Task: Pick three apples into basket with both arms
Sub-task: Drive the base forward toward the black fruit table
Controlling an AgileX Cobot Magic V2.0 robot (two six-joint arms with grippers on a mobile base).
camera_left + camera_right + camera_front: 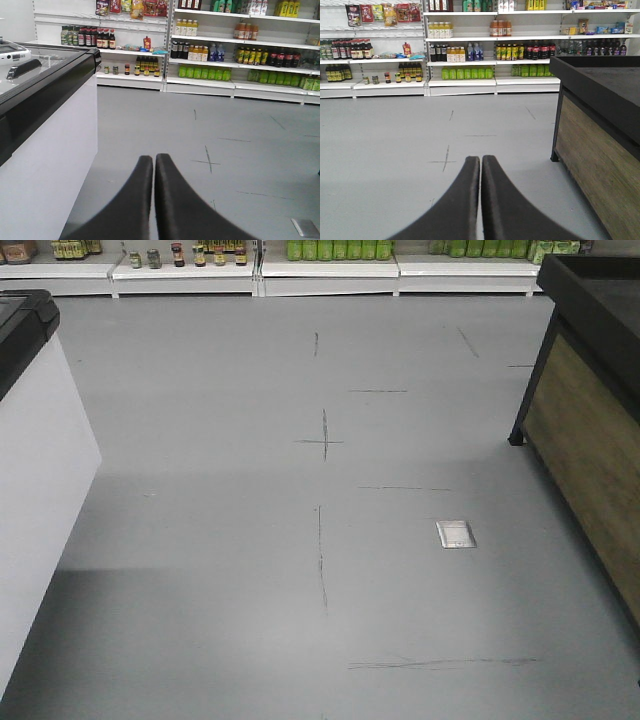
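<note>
A grey shop floor is seen filling the aisle between a white black-topped chest freezer and a wood-panelled black-topped display stand; stocked white shelves are faced; left gripper and right gripper are clenched on nothing, probably tucked for driving; dull red apples and pale blue basket are shown nowhere.
</note>
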